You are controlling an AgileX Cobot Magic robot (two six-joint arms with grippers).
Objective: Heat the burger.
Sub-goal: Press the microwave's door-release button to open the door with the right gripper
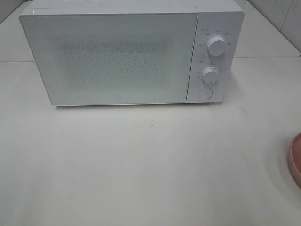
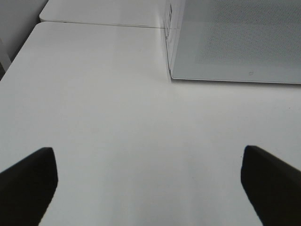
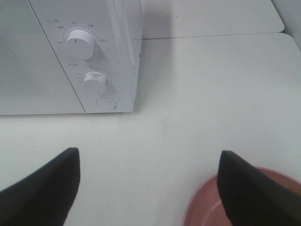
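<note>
Nearest the cameras, the left end effector (image 2: pixel 146 157) hangs over bare bench (image 1: pixel 141 165) with its two dark fingers spread wide apart and nothing between them. The right end effector (image 3: pixel 148 157) is likewise spread and empty, one of its fingers overlapping the rim of a pink plate (image 3: pixel 202 207) that sits at the right-hand edge of the bench. The burger shows in no view. It may sit on the part of the plate that is cut off or hidden behind that finger, but the visible strip of plate looks bare, so its place relative to either end effector cannot be told. Farther back stands the white microwave (image 1: pixel 117 56), its door (image 1: pixel 113 94) shut flat, with the control panel on its right side. That panel carries an upper knob (image 1: pixel 217 46), a lower knob (image 1: pixel 211 75) and a round button (image 1: pixel 205 93) at the bottom. The step in hand looks to be getting the door open, most likely by that button, which lies on the right arm's side. To do it well, bring the right fingers together first and press squarely with the tip, so it does not slide onto the lower knob just above. Keep the left end effector low and back from the front, clear of the door's swing.
</note>
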